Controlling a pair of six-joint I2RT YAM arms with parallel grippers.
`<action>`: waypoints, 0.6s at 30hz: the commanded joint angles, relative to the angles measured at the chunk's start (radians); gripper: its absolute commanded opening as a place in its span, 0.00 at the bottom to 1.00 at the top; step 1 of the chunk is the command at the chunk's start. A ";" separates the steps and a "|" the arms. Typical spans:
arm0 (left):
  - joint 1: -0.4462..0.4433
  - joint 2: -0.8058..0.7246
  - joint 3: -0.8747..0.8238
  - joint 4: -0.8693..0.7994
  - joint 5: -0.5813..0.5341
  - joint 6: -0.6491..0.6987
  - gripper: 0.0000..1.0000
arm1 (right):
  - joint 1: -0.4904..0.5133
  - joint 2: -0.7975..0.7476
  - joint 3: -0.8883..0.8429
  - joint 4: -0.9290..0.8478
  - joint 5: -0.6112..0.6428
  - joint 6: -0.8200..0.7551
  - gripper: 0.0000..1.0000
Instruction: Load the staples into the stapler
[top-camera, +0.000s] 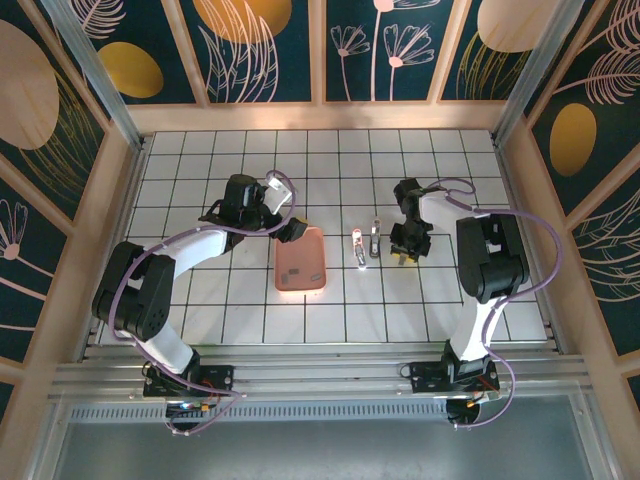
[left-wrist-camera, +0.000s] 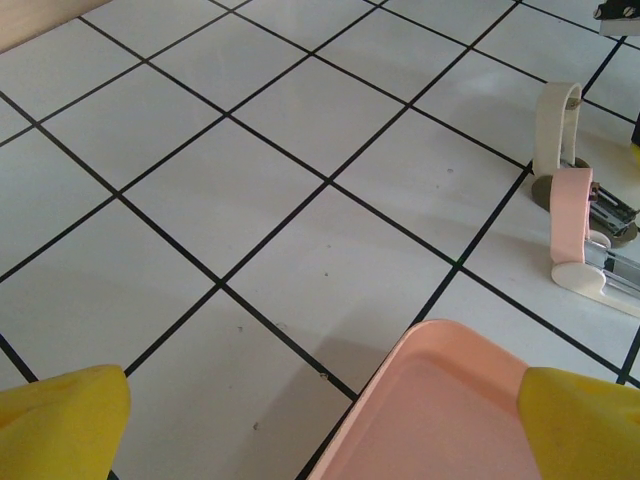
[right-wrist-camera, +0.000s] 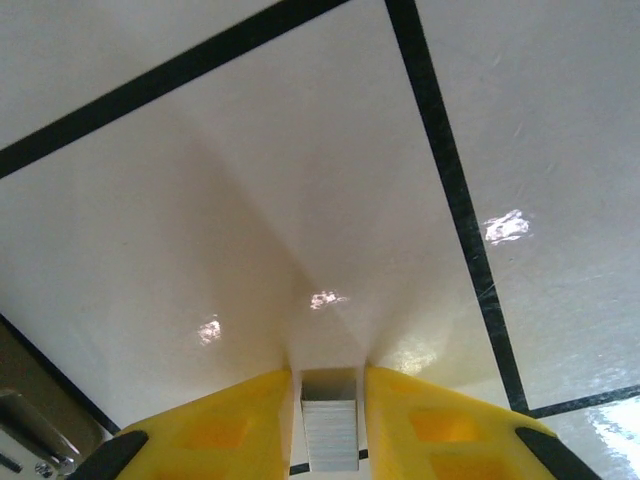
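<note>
The right gripper (right-wrist-camera: 328, 388) has its jaws nearly closed on the staples (right-wrist-camera: 330, 435), still closing low at the worktop (right-wrist-camera: 300, 200); the left gripper (left-wrist-camera: 320, 430) gapes empty by the tray (left-wrist-camera: 440, 400); the stapler (left-wrist-camera: 575, 220) lies open between them; a thin grip could let the strip twist or crumble.

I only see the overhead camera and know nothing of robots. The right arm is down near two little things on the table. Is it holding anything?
Observer: Not yet. Its wrist camera shows the right jaws closing around a small grey strip of staples.
Operator: And the other arm?
Observer: Its wrist camera shows the left jaws wide open, yellow fingers apart above a corner of the pink tray.
Operator: Is the stapler open?
Observer: Yes. The left wrist camera shows the stapler with its pink lid standing up and silvery metal showing.
</note>
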 joint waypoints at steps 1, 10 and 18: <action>0.000 -0.021 -0.010 0.009 0.000 0.020 0.99 | 0.006 0.035 0.017 -0.034 0.031 -0.005 0.25; 0.000 -0.017 -0.012 0.018 0.006 0.011 0.99 | 0.003 0.005 -0.014 0.043 0.034 -0.010 0.15; 0.000 -0.046 -0.077 0.128 -0.001 -0.068 0.99 | 0.066 -0.186 -0.073 0.224 0.081 -0.033 0.12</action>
